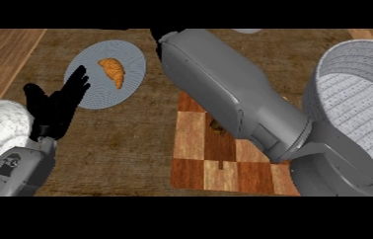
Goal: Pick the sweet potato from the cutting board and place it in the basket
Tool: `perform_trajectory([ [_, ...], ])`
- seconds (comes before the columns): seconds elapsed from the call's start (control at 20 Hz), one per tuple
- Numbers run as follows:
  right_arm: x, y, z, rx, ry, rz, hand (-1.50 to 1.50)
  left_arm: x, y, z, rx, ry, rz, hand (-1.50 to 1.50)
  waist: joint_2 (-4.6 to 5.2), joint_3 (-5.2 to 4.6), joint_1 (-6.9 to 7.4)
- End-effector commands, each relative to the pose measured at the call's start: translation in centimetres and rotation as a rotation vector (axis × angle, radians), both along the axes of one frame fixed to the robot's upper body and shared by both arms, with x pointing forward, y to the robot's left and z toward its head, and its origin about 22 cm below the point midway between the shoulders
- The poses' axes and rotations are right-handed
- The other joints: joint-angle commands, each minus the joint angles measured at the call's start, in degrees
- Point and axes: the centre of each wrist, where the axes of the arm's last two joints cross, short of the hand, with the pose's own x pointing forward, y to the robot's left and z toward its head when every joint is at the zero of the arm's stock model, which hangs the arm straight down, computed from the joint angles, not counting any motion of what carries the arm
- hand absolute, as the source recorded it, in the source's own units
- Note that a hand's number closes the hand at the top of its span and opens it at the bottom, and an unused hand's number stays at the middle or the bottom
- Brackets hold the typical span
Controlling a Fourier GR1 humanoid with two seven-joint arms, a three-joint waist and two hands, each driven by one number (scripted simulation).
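A checkered wooden cutting board (197, 156) lies at the lower middle of the counter. A small brown patch, probably the sweet potato (216, 128), peeks out on the board from under my right forearm (226, 95), which hides the rest of it. The forearm runs from the lower right up to the top middle. Only a black sliver of my right hand (158, 35) shows there, beyond the board's far edge. The grey ribbed basket (342, 85) stands at the right edge. My left hand (55, 107) rests open at the left, fingers up.
A grey plate (91, 92) with a croissant (113, 71) sits at the upper left, just beyond my left hand. A white rounded object (11, 124) shows at the left edge. Part of a pale object (247, 31) shows at the top edge.
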Motion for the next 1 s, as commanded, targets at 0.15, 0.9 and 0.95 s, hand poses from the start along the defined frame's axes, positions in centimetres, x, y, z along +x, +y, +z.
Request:
perform_trajectory([
  [0.15,1.4,-0.1,5.2,-0.053,0.292,-0.077,-1.50,0.4,1.4,0.8,0.003,0.005,-0.003,0.00,0.16,0.10,-0.36],
  [0.9,1.3,-3.0,5.5,0.185,0.230,0.003,-1.50,-0.8,3.4,0.7,-0.007,0.008,0.078,0.00,-1.08,0.32,-4.52],
  [0.95,0.4,-1.8,4.4,0.190,0.249,0.015,-1.50,-1.1,1.9,-1.1,0.009,0.019,0.091,0.00,-1.18,0.32,-4.94],
])
